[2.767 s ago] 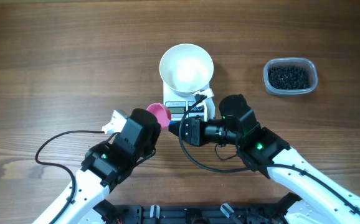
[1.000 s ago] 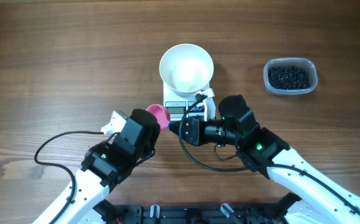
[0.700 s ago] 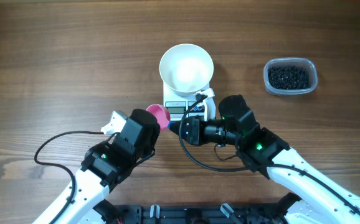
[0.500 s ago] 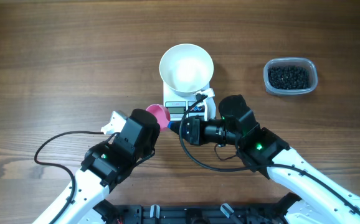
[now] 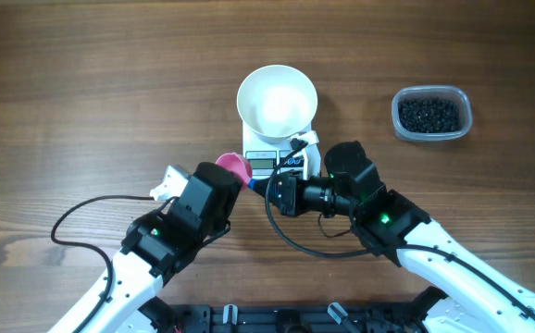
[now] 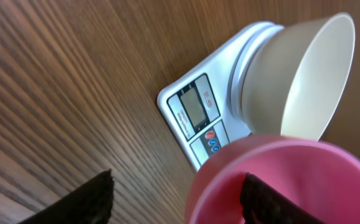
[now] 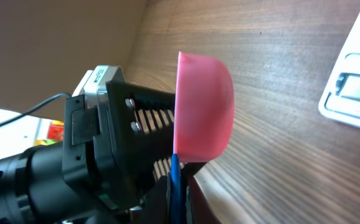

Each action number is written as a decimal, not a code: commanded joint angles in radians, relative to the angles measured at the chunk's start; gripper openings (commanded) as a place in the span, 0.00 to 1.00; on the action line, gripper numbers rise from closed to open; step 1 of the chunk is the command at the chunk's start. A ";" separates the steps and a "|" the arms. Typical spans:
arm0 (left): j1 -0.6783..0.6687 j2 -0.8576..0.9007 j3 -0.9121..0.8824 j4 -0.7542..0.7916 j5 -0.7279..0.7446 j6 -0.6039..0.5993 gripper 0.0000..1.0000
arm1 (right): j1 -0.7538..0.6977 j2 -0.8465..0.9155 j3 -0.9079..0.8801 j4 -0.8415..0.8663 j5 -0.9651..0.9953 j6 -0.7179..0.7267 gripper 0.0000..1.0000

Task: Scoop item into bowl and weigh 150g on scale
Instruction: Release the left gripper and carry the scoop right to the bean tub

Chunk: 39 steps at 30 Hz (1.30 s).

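Right gripper (image 7: 177,186) clamped on the pink scoop (image 5: 235,167), just left of the scale (image 5: 266,163); left gripper (image 6: 174,199) fingers apart; beads (image 5: 431,114) lie right of the scale, nearer the right arm.

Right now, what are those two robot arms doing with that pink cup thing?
The right gripper is pinching the blue handle of the pink scoop, holding it just in front of the scale. The left gripper sits close beside the scoop with its jaws open, not gripping it. The white bowl stands empty on the scale. The black beads are in the clear tub off to the right, so nothing is scooped yet.
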 commanded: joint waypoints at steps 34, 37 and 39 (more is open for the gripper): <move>0.104 -0.229 0.003 -0.117 -0.163 0.457 1.00 | -0.341 -0.123 0.592 -1.110 0.861 -0.475 0.04; 0.104 -0.209 0.003 -0.118 -0.163 0.457 1.00 | -0.433 -0.025 0.694 -1.174 0.861 -0.546 0.04; 0.104 -0.193 0.003 -0.118 -0.163 0.456 1.00 | -0.491 0.047 0.761 -1.193 0.861 -0.602 0.04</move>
